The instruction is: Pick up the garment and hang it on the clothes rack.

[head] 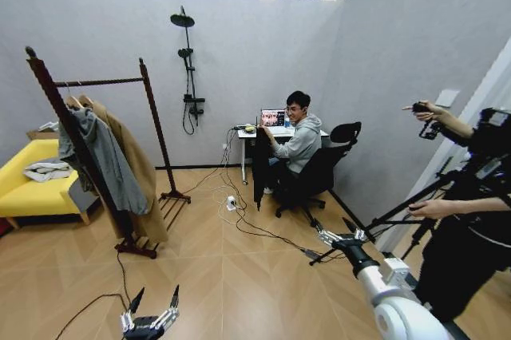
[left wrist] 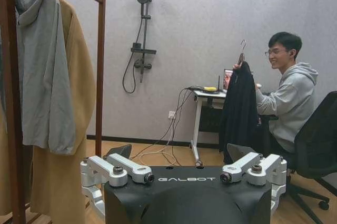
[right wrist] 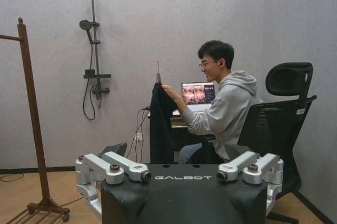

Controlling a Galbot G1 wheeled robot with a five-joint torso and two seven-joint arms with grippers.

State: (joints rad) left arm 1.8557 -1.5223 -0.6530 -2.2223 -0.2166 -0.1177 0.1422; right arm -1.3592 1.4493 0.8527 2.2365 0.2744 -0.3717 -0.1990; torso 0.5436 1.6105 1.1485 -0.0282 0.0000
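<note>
The garment (head: 261, 161), a long black coat on a hanger with a metal hook, hangs from the hand of a person seated at the desk; it also appears as the garment (left wrist: 239, 108) and the garment (right wrist: 160, 124). The clothes rack (head: 152, 108) of dark wood stands at the left, with a grey hooded top and a tan coat on its bar. One clothes rack post (left wrist: 100, 61) is close to my left arm, and another clothes rack post (right wrist: 31, 108) shows farther off. My left gripper (head: 153, 302) is low and open, holding nothing. My right gripper (head: 334, 230) is open, pointing toward the seated person.
A yellow sofa (head: 24, 184) stands behind the rack. Cables (head: 239, 220) trail over the wooden floor from the desk (head: 247, 134). A black office chair (head: 319, 172) holds the seated person. At the right stand a camera tripod (head: 415, 204) and a person filming.
</note>
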